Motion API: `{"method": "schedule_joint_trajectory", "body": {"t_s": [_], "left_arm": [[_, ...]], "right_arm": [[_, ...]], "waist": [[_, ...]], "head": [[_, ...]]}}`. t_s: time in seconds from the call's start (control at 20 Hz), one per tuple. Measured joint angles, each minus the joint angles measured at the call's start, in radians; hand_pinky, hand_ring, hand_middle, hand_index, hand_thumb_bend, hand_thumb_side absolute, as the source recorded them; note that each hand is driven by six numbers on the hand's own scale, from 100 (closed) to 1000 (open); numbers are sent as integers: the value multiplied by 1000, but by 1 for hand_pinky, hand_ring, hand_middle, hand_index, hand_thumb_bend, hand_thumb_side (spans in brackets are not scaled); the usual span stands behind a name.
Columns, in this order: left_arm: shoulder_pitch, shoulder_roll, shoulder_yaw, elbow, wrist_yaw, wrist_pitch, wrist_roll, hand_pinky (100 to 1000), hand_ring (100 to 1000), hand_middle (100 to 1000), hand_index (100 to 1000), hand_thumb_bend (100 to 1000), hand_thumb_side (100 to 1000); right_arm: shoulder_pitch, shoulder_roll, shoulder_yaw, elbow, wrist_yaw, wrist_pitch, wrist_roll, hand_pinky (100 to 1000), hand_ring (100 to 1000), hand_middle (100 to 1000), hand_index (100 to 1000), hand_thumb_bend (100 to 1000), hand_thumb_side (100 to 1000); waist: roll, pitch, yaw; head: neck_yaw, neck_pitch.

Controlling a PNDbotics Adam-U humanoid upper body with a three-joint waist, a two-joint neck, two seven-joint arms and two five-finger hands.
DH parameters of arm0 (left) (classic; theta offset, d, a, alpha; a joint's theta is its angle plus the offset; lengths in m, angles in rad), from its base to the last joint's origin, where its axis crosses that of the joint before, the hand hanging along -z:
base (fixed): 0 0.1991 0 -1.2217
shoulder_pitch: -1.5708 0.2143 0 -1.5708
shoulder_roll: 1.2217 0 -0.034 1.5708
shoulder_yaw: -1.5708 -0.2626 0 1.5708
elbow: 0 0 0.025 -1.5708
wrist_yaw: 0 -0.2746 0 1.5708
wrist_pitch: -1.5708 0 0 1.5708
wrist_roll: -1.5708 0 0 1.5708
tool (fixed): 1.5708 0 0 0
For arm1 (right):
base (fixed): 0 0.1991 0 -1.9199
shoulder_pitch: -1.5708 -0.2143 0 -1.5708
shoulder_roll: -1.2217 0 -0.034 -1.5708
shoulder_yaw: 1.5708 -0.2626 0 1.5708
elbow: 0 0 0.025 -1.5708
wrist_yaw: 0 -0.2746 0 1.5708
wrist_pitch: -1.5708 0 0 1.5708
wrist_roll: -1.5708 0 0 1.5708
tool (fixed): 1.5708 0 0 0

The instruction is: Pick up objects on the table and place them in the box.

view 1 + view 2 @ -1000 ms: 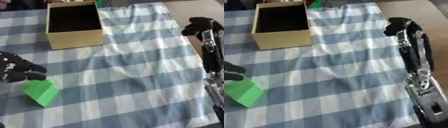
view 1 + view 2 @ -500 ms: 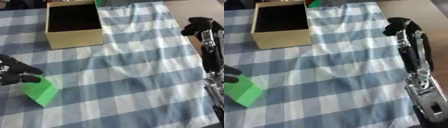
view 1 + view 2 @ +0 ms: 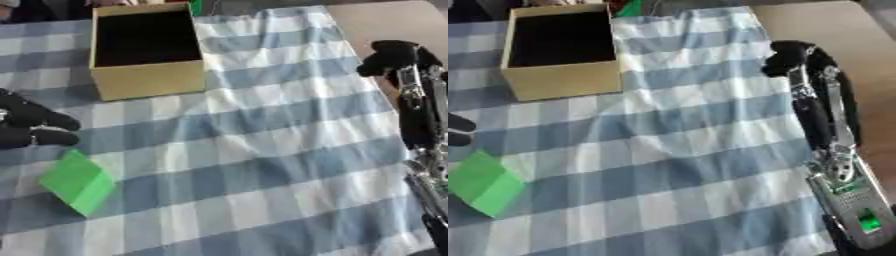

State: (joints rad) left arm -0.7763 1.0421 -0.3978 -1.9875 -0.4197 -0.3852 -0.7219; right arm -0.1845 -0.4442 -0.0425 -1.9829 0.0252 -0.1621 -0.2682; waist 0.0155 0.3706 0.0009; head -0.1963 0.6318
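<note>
A green block [image 3: 77,182] lies tilted on the checked cloth at the lower left. My left hand [image 3: 26,126] comes in from the left edge just above the block, open, its thumb and fingers pointing right with a gap between them and nothing in it. It stands slightly apart from the block. The open cardboard box [image 3: 147,80] stands at the upper left, its dark inside showing nothing. My right hand [image 3: 791,54] hangs at the upper right over the cloth's edge, far from both.
The blue and white checked cloth [image 3: 262,150] is creased in the middle. Bare brown table [image 3: 394,20] shows at the upper right. A small green thing [image 3: 630,8] peeks out behind the box. My right forearm [image 3: 833,145] runs down the right side.
My left hand has drawn back a little to the left, away from the green block. The block, the box and the right arm have not moved.
</note>
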Motion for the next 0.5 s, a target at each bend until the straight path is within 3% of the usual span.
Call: {"method": "schedule_joint_trajectory", "body": {"t_s": [0.5], "left_arm": [[-65,-76,-50,1,15,41,-41,828,897,922,1000,673,521]], "right_arm": [[1,9,0,0,0,6,7,622,586,545,724,100,824]], "waist": [[2,1,-8]], "head": [[-2,0]]}}
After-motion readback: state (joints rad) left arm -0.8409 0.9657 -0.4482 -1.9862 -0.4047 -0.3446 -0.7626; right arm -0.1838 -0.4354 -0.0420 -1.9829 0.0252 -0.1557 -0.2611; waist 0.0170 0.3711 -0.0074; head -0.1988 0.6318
